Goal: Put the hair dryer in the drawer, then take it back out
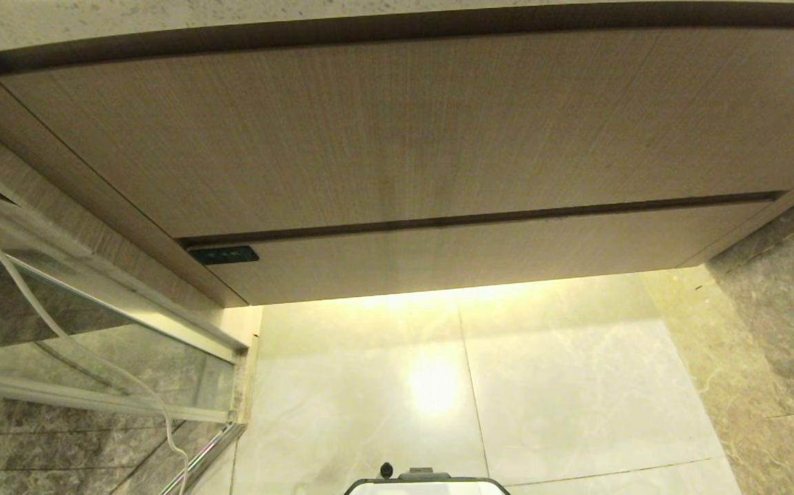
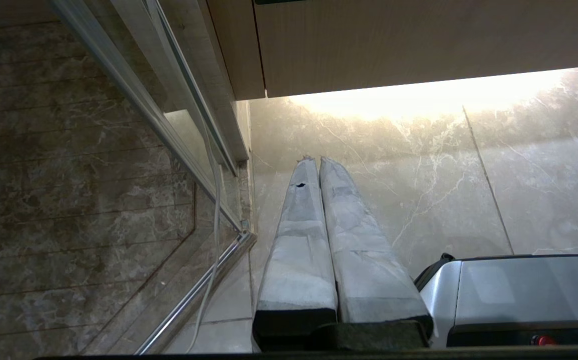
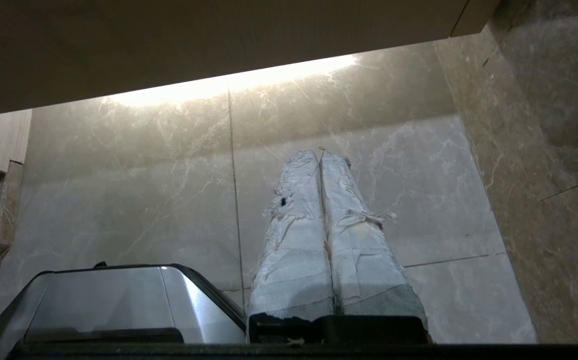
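Facing the shut drawer (image 1: 479,251), both arms hang low over the floor (image 1: 575,385), left gripper (image 2: 317,161) and right gripper (image 3: 320,154) pressed together and empty. No hair dryer shows anywhere. Reaching risks knocking the glass door (image 1: 94,344) or snagging the cord (image 1: 60,330).

Ahead of you the wide light-brown wood-grain drawer (image 1: 479,251) with the small black label (image 1: 223,255) sits closed, flush under the taller wood-grain panel (image 1: 397,130), with only a thin dark seam between them. Beneath the drawer the pale marble floor (image 1: 541,385) is open. On your left, a glass partition with a metal frame (image 1: 94,323) and a hanging white cord (image 1: 46,316) narrow the way; a dark marble wall (image 1: 781,330) closes your right.
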You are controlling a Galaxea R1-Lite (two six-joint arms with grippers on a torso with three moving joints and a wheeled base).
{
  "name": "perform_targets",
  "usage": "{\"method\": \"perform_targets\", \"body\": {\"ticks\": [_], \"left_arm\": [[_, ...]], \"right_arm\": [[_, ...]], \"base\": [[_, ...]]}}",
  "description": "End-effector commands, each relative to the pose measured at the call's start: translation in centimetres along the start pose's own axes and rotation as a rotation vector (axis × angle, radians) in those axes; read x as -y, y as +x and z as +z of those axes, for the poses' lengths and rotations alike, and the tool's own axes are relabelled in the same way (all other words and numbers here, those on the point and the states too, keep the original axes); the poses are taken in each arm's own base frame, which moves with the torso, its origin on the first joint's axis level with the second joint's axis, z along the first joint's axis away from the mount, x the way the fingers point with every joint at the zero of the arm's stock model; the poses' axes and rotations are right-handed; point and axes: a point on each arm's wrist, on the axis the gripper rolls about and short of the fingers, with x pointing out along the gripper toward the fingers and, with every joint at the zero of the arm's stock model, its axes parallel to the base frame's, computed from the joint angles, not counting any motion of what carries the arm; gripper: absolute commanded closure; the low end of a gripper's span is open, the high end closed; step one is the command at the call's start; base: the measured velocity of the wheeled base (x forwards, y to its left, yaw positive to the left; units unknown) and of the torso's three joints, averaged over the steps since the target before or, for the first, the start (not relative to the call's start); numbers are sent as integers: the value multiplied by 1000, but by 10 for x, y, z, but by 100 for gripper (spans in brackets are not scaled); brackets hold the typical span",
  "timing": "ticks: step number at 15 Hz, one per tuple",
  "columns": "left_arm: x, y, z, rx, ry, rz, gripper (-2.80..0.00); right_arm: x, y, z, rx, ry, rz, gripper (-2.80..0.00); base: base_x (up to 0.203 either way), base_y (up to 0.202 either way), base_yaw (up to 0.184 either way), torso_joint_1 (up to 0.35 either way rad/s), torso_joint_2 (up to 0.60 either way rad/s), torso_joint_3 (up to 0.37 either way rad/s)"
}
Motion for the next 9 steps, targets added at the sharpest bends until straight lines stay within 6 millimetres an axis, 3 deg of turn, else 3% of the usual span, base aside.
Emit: {"method": "perform_targets", "body": {"ticks": [1,9], "left_arm": [[0,0,0,-1,0,0,0],[0,0,0,-1,0,0,0]], "right_arm": [[0,0,-1,-2,0,-1,0],[0,0,-1,-2,1,-1,0]], "base": [[0,0,0,0,0,0],[0,0,0,0,0,0]]}}
